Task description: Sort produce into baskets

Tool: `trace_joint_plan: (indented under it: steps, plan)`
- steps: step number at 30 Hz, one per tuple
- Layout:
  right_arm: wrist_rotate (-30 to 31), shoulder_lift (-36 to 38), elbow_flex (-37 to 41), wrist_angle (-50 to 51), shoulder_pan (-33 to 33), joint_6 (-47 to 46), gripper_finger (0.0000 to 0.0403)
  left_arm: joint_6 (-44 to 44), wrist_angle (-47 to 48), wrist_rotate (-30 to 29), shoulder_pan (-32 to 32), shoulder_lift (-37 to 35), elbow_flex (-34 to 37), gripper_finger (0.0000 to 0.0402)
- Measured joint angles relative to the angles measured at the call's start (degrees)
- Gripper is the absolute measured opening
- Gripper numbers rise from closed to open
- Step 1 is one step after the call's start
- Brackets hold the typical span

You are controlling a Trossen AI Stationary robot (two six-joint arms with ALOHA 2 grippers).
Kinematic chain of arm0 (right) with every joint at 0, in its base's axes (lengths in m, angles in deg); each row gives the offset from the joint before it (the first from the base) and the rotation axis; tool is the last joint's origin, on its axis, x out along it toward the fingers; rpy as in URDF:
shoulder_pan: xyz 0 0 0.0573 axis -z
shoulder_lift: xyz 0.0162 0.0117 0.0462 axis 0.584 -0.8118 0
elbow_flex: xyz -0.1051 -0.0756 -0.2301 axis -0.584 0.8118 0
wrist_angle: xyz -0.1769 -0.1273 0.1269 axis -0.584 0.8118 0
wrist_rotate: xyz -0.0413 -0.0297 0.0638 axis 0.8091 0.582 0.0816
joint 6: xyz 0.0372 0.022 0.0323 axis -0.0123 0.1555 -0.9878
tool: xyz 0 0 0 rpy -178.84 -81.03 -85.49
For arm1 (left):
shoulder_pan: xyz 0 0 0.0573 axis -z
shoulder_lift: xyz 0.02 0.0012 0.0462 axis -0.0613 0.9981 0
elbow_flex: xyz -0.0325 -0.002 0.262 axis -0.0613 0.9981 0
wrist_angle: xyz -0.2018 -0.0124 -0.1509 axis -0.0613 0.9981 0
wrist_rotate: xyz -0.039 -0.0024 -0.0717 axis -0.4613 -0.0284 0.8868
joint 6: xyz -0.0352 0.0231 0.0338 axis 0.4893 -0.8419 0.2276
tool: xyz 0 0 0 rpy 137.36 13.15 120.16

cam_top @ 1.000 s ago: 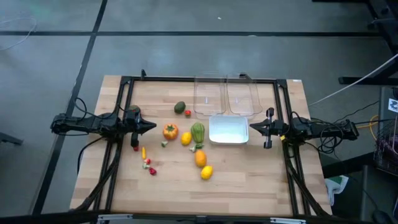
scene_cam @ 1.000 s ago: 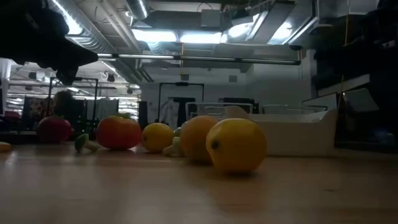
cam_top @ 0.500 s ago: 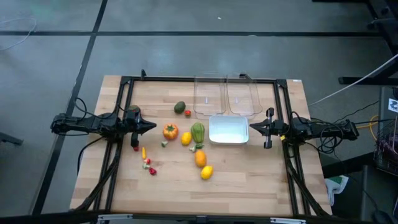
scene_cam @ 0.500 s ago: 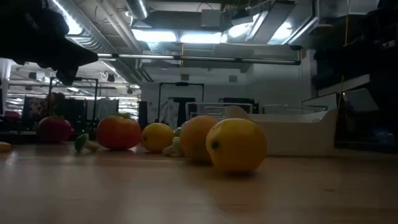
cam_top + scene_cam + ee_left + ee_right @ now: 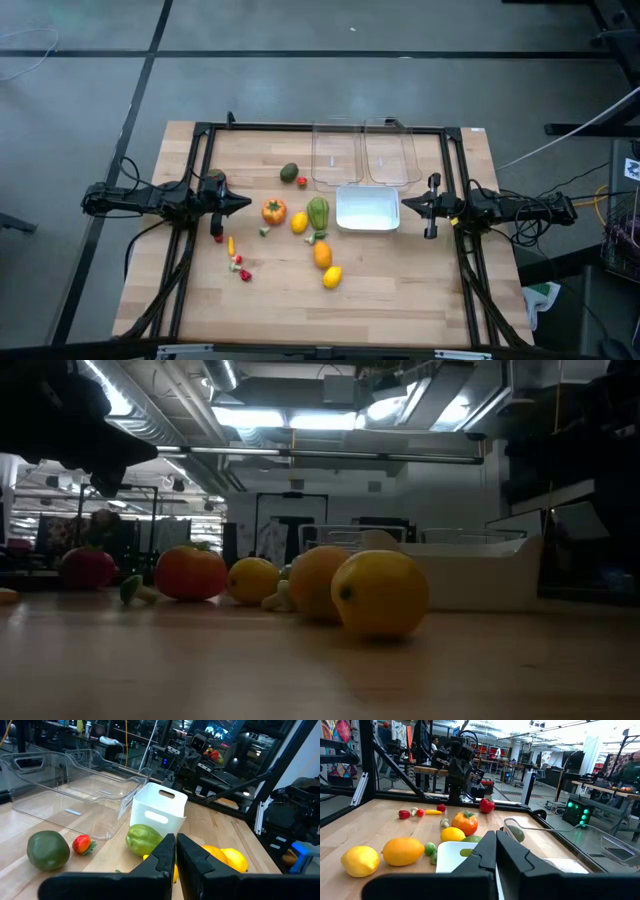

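Facing inward with fingers closed and empty, the left gripper [image 5: 240, 202] sits nearer the produce [image 5: 274, 211] — scattered mid-table, just to its inner side — than the likewise closed, empty right gripper [image 5: 408, 206] beside the baskets [image 5: 345, 222].

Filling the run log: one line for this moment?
left gripper: shut, empty, table's left | right gripper: shut, empty, beside white tub | produce: unsorted on table

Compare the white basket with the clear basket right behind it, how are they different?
The white basket is opaque with solid walls; the clear basket is see-through, so the table's wood shows through it. The white basket sits nearer the middle of the table, close to the green ribbed vegetable; the clear basket sits against the far edge, beside a second clear one. Both are rectangular with rounded corners, upright and empty.
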Motion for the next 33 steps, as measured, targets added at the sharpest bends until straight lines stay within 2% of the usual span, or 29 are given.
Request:
trace_joint_plan:
  steps: [12,23,30,33]
  plan:
    - [0.0,-0.01,0.0,-0.09,0.0,-0.53,0.0012,0.0,0.0,0.02,0.0,0.02,0.0,0.0013]
    - [-0.04,0.0,0.0,-0.11,0.0,-20.84,0.0012,-1.64,-0.02,0.0,0.0,0.01,0.0,0.0013]
    - [0.02,0.0,0.0,-0.29,0.0,-22.73,0.0012,-2.23,0.0,0.0,0.0,0.02,0.0,0.0013]
    - [1.48,0.0,0.0,-2.03,0.0,-25.58,0.0024,-2.93,0.0,0.0,0.0,0.02,0.0,0.0013]
